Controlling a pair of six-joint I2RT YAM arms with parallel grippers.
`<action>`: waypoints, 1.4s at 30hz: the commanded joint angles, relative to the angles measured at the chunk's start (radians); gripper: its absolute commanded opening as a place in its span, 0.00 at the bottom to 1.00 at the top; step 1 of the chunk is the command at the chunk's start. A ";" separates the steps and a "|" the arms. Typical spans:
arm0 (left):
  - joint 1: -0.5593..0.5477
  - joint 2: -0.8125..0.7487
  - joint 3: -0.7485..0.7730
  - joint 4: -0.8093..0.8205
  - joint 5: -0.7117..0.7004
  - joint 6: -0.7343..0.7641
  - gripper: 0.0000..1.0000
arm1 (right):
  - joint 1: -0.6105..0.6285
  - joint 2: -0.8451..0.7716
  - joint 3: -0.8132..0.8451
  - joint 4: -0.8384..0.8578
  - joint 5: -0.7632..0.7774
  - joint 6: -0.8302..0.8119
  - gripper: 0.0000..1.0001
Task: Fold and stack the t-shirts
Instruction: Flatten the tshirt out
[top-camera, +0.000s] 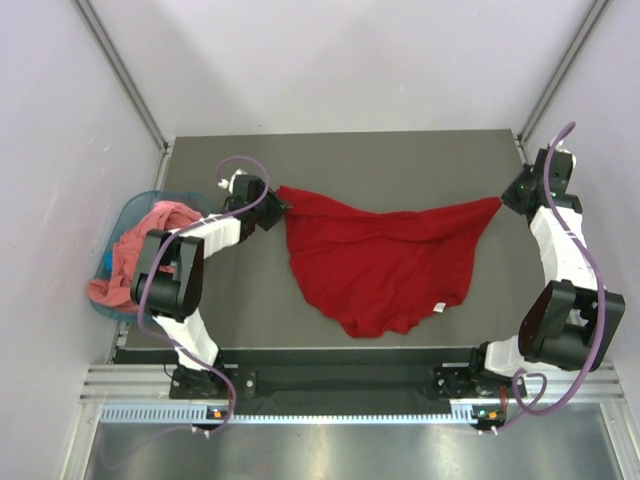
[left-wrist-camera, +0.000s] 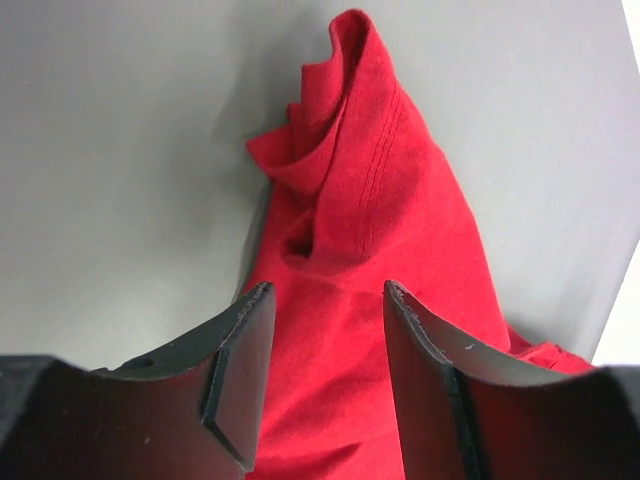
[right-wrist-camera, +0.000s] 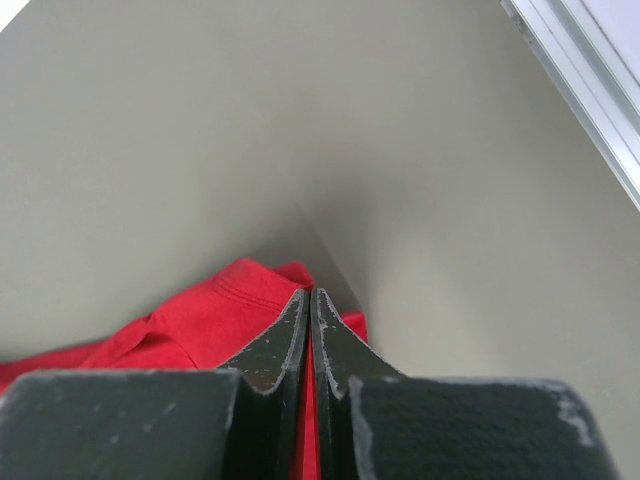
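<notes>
Dark grey counter (top-camera: 400, 160) inside a white-walled booth, both arm bases along the bottom edge of the top view. Spread over the centre of that frame: deep red t-shirt (top-camera: 380, 260), creased. Upper edge drawn out into two points, one toward centre left, one toward centre right. Lower edge rounding down toward bottom centre, small white neck label (top-camera: 437, 307) near its lower right.

Left arm (top-camera: 215, 230) reaching in from the left of the frame, left jaws right at the shirt's left point. From the left wrist: both fingers (left-wrist-camera: 235, 350) clearly apart, clamping nothing. Red cloth of the same shirt (left-wrist-camera: 370, 230) lying on the counter under and beyond the gap, bunched into a raised fold running to top centre. Contact between cloth and fingertips: cannot tell.

Right arm (top-camera: 555, 240) at the right edge, right jaws at the shirt's right point. From the right wrist: fingers (right-wrist-camera: 270, 350) pressed almost together, thin sliver of red pinched in the slit, remaining cloth (right-wrist-camera: 200, 320) trailing off to lower left.

Far left of the top view: teal basket (top-camera: 128, 208) beside the counter's left edge, salmon-pink t-shirt (top-camera: 140, 245) heaped in it and spilling over the rim, apart from both sets of jaws.
</notes>
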 joint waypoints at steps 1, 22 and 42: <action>0.001 0.025 -0.002 0.099 -0.020 -0.019 0.52 | -0.007 -0.008 -0.002 0.054 -0.004 0.004 0.00; 0.003 0.049 -0.028 0.226 -0.075 -0.005 0.17 | -0.009 -0.014 -0.029 0.069 -0.002 0.004 0.00; 0.056 -0.289 0.531 -0.422 -0.098 0.234 0.00 | -0.004 -0.205 0.314 0.143 -0.162 0.000 0.00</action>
